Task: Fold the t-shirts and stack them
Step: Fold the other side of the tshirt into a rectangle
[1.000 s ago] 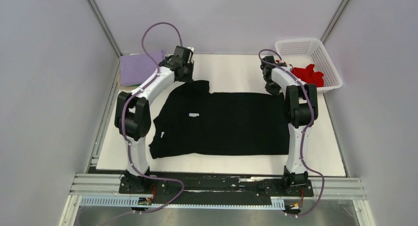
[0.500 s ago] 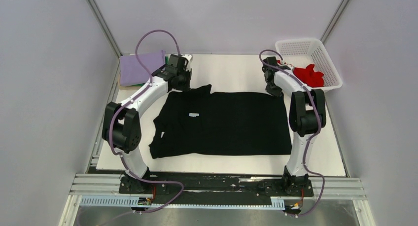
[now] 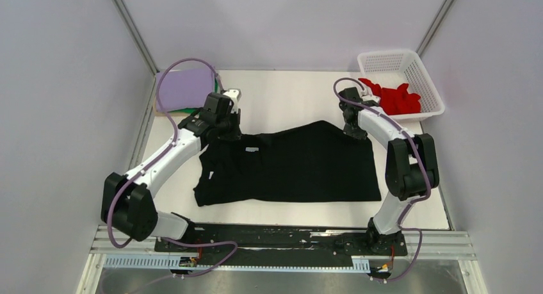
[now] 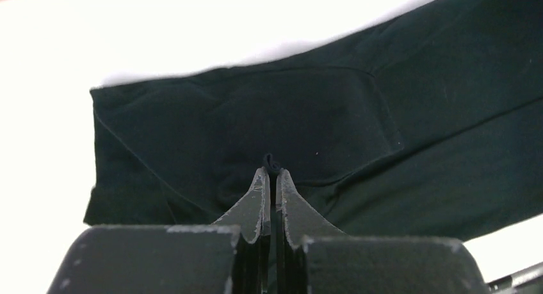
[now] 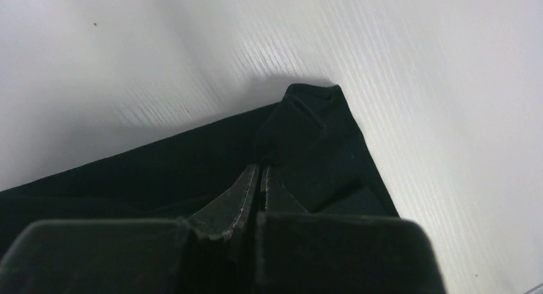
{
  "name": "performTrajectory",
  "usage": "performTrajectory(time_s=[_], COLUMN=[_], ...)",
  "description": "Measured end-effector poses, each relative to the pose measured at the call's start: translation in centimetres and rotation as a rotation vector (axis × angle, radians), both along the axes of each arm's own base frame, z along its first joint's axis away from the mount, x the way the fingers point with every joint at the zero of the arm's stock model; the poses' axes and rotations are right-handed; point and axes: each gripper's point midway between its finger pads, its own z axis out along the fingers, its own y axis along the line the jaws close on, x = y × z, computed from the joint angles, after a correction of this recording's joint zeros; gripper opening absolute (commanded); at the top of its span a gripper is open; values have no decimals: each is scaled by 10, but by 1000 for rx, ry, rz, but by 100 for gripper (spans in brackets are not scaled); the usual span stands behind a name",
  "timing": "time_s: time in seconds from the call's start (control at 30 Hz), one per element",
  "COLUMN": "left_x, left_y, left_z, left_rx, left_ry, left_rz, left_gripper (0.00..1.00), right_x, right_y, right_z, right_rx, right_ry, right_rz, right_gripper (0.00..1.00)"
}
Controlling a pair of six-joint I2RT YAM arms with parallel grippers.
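Note:
The black t-shirt (image 3: 288, 166) lies spread on the white table, its small white neck label (image 3: 251, 150) showing at the left. My left gripper (image 3: 225, 132) is shut on the shirt's far left edge; a curl of black cloth (image 4: 273, 161) sticks out between the closed fingers. My right gripper (image 3: 354, 131) is shut on the shirt's far right corner (image 5: 307, 134). The far edge is lifted and pulled toward the near side, sagging in the middle. A lilac t-shirt (image 3: 182, 89) lies folded at the far left over a green one (image 3: 186, 110). A red t-shirt (image 3: 396, 97) sits in the basket.
A white plastic lattice basket (image 3: 403, 65) stands at the far right corner of the table. Grey walls close in on the left, right and back. The white table top (image 3: 288, 95) shows beyond the black shirt.
Both grippers have moved toward the near side with the shirt's far edge, dragging it over the body of the shirt. The left arm has swung out leftward and lower.

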Motion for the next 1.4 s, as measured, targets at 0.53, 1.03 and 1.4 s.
performTrajectory(time_s=[0.53, 1.03, 1.4], left_x=[-74, -133, -186], left_y=[34, 47, 40], left_z=[-7, -72, -74], left_rx=[-36, -39, -157], left_ry=[82, 316, 429], left_rz=[132, 212, 187], left_gripper=[0, 29, 100], right_x=[-35, -71, -117], right_y=[-9, -16, -45], right_z=[12, -16, -4], right_rx=[-13, -20, -134], right_ry=[-10, 76, 111], right_rz=[12, -18, -262], right_gripper=[0, 51, 100])
